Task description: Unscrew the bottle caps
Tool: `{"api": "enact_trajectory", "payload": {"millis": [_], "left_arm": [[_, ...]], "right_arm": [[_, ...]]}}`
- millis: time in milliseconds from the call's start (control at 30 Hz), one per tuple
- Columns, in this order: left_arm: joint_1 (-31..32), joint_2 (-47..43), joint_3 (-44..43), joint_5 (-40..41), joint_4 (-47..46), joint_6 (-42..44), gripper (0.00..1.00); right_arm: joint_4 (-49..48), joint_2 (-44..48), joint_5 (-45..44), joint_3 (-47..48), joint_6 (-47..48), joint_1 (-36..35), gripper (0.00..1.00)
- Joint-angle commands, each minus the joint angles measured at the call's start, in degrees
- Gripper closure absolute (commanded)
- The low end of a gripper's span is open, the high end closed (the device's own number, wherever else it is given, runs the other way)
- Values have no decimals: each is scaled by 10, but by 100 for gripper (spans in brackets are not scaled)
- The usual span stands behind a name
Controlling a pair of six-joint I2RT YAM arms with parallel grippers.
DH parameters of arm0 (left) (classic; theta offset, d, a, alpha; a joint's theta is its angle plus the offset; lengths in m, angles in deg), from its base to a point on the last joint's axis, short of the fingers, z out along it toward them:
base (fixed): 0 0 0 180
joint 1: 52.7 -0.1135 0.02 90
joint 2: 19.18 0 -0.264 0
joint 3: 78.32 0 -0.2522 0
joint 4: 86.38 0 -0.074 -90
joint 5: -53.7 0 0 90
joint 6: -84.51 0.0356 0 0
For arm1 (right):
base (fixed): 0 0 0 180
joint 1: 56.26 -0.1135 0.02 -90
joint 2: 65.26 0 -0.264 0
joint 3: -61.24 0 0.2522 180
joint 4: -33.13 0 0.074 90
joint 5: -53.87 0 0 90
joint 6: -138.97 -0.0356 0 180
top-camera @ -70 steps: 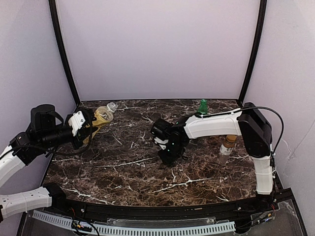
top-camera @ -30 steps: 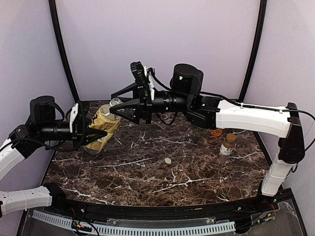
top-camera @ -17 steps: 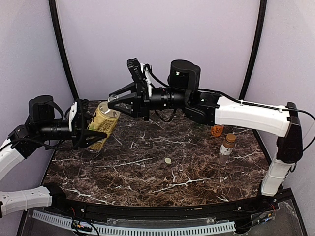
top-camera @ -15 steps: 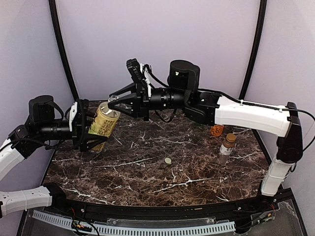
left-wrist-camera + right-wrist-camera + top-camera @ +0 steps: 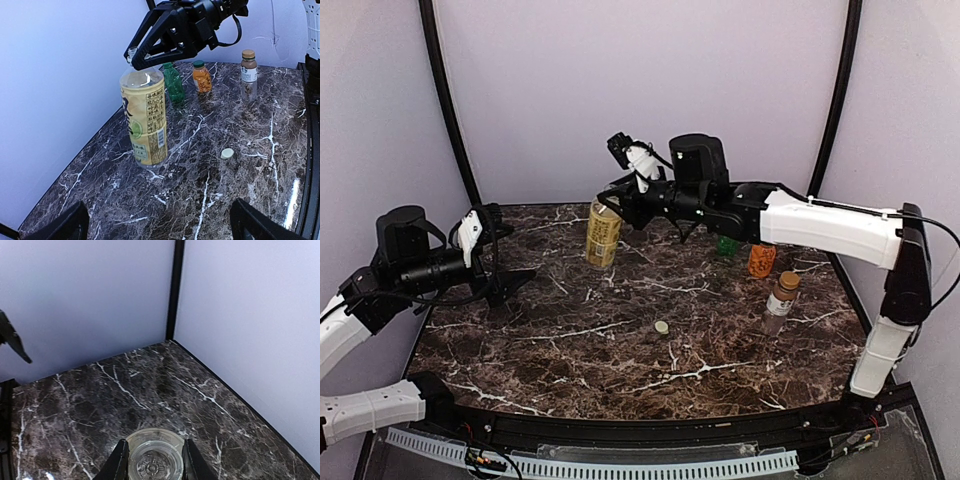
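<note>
Marble table (image 5: 570,370); right claw (image 5: 608,204) clamps yellow bottle (image 5: 603,235) neck, right wrist shows mouth uncapped; left claw (image 5: 510,244) apart

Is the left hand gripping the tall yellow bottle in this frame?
No, the left hand is open and apart from the tall yellow bottle, which the right hand holds by its neck.

Bottles (image 5: 144,122) (image 5: 173,82) (image 5: 202,78) (image 5: 248,70) x4; loose cap (image 5: 227,153) x1; claws (image 5: 505,250) (image 5: 607,203) x2.
</note>
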Motion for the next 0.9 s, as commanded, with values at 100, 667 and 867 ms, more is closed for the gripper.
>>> {"api": "enact_trajectory", "payload": {"millis": [100, 667, 867], "left_arm": [[-17, -14, 23, 19, -15, 4, 1], [-28, -19, 33, 2, -18, 1, 1], [-28, -18, 32, 0, -17, 2, 1]], "right_arm": [[5, -69, -106, -2, -9, 50, 100], [78, -127, -117, 22, -62, 72, 88], [108, -122, -107, 58, -58, 71, 18]]}}
